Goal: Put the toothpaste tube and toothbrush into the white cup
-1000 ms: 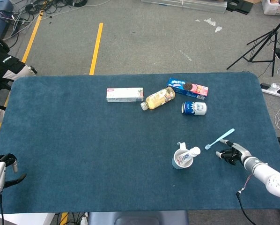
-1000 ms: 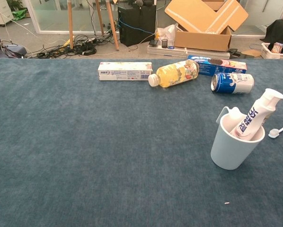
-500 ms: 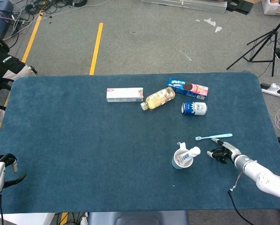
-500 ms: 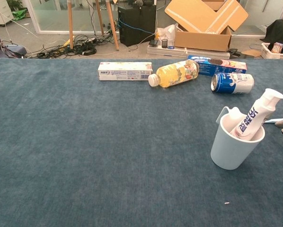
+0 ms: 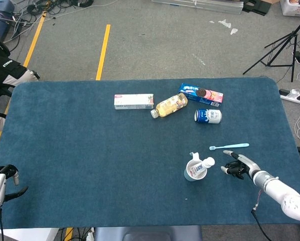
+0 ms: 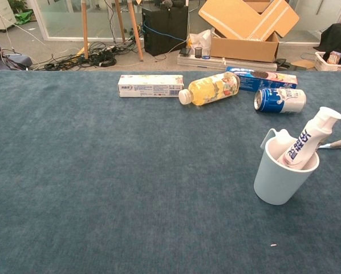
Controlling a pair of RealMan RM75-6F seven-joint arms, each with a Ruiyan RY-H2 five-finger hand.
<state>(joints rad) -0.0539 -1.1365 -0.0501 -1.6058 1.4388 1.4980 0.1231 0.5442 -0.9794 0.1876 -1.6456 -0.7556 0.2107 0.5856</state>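
The white cup [image 5: 194, 173] [image 6: 280, 177] stands at the front right of the blue table, with the toothpaste tube [image 5: 205, 163] [image 6: 306, 141] leaning upright inside it. The light blue toothbrush [image 5: 230, 146] [image 6: 332, 145] lies flat on the cloth just behind and to the right of the cup, bristle end toward the cup. My right hand [image 5: 237, 168] hovers low over the table right of the cup and in front of the toothbrush, fingers spread, holding nothing. My left hand [image 5: 3, 174] hangs at the front left corner, empty with fingers apart.
At the back middle of the blue table [image 5: 90, 150] lie a toothpaste box [image 5: 134, 101], a juice bottle [image 5: 170, 105] on its side, a biscuit packet [image 5: 201, 94] and a blue can [image 5: 208, 116]. A tripod [image 5: 285, 45] stands on the floor at the far right.
The toothbrush swung from a slant to lying level behind the cup. My right hand then drew back toward the table's front, apart from the brush. The left hand stayed put.
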